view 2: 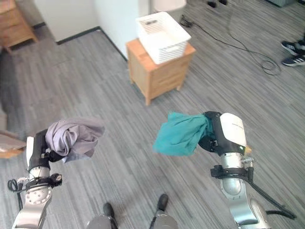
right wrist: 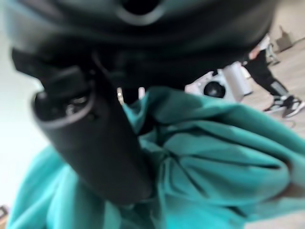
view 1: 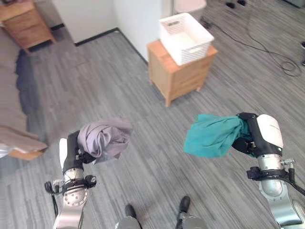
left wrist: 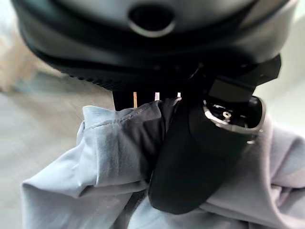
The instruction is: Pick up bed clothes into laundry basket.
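Note:
My left hand [view 1: 72, 151] is shut on a bunched grey garment [view 1: 105, 137], held up over the floor at the lower left; its thumb [left wrist: 190, 157] presses into the grey cloth [left wrist: 114, 162]. At the lower right my right hand [view 1: 257, 134] is shut on a teal garment [view 1: 212, 134] that hangs out toward the middle; the thumb [right wrist: 95, 143] clamps the teal cloth [right wrist: 214, 171]. A white laundry basket [view 1: 185, 37] stands on a small wooden cabinet [view 1: 181, 71] ahead, far from both hands, and looks empty.
A white wall corner [view 1: 128, 19] stands just left of the cabinet. A bed edge [view 1: 14, 138] lies at the far left, with a wooden dresser [view 1: 26, 24] at the back left. Cables [view 1: 267, 47] run over the floor at the right. A person's shoes [view 2: 293, 52] show at the right.

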Motion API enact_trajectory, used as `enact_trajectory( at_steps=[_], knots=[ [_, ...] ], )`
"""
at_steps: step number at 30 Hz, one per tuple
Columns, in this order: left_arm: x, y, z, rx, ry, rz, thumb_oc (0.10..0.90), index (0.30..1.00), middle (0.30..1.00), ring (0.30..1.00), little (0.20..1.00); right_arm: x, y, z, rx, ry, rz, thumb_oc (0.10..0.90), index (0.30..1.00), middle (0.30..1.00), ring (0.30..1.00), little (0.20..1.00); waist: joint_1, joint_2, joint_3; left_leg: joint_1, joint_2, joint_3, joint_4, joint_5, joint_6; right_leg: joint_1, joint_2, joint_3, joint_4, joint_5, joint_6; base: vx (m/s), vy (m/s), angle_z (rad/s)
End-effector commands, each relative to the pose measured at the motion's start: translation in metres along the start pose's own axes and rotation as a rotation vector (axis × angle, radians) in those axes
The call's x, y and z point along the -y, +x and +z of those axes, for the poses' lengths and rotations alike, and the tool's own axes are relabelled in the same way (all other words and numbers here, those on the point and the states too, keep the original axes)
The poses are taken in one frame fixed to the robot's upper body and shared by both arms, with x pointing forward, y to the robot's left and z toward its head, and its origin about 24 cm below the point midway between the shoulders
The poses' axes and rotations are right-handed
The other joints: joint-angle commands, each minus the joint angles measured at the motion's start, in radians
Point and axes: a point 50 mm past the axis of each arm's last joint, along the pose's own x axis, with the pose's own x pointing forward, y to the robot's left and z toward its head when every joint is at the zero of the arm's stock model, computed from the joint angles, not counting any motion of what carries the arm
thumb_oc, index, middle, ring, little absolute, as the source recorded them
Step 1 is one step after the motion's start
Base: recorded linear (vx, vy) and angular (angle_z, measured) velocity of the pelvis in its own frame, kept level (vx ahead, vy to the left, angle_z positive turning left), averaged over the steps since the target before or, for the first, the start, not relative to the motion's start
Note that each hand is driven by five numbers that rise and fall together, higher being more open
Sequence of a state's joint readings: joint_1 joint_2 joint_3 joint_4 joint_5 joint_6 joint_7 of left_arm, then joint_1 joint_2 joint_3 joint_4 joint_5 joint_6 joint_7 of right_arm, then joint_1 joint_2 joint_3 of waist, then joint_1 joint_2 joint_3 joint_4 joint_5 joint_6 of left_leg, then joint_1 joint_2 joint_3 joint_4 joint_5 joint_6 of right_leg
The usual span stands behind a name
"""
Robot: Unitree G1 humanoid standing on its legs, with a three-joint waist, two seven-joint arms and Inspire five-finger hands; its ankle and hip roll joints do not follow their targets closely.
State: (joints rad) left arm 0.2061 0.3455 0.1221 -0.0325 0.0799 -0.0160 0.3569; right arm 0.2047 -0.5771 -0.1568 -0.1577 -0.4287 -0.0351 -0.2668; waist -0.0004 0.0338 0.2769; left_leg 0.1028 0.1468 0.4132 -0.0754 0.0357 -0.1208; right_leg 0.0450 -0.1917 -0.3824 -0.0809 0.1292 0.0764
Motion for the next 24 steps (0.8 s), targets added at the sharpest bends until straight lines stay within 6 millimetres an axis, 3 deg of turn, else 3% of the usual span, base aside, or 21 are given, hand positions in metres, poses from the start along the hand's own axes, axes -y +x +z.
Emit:
enact_trajectory(
  at_steps=[1, 9, 19, 24],
  knots=[
    [-0.043, 0.017, 0.041, 0.256, 0.058, 0.116, 0.4, 0.3, 0.3, 0.3, 0.3, 0.031, 0.015, 0.007, 0.064, -0.024, -0.184, 0.4, 0.3, 0.3, 0.3, 0.3, -0.024, -0.035, -0.144, 0.007, 0.098, 0.004, -0.012, 0.014, -0.004, 0.071, 0.018, 0.008, 0.0, -0.101, 0.055, 0.07, 0.111, 0.5],
    [-0.037, 0.017, 0.042, 0.265, 0.039, 0.046, 0.4, 0.3, 0.3, 0.3, 0.3, 0.032, 0.004, -0.006, -0.007, -0.052, -0.183, 0.4, 0.3, 0.3, 0.3, 0.3, -0.045, -0.049, -0.16, 0.024, 0.077, 0.019, -0.012, -0.01, 0.004, 0.067, -0.011, 0.03, -0.002, -0.074, 0.078, 0.03, 0.088, 0.02],
    [0.001, 0.014, 0.068, 0.37, -0.066, -0.109, 0.4, 0.3, 0.3, 0.3, 0.3, 0.033, 0.006, 0.011, 0.097, -0.061, -0.167, 0.4, 0.3, 0.3, 0.3, 0.3, -0.098, -0.056, -0.173, 0.083, 0.059, 0.105, -0.012, -0.041, 0.015, 0.023, -0.009, 0.121, -0.006, -0.042, 0.096, 0.01, 0.038, -0.5],
    [0.006, 0.014, 0.07, 0.38, -0.072, -0.132, 0.4, 0.3, 0.3, 0.3, 0.3, 0.029, 0.004, 0.009, 0.091, -0.035, -0.137, 0.4, 0.3, 0.3, 0.3, 0.3, -0.101, -0.056, -0.18, 0.086, 0.063, 0.097, -0.012, -0.041, 0.014, 0.024, -0.008, 0.124, -0.006, -0.048, 0.097, 0.01, -0.011, -0.37]
  ],
)
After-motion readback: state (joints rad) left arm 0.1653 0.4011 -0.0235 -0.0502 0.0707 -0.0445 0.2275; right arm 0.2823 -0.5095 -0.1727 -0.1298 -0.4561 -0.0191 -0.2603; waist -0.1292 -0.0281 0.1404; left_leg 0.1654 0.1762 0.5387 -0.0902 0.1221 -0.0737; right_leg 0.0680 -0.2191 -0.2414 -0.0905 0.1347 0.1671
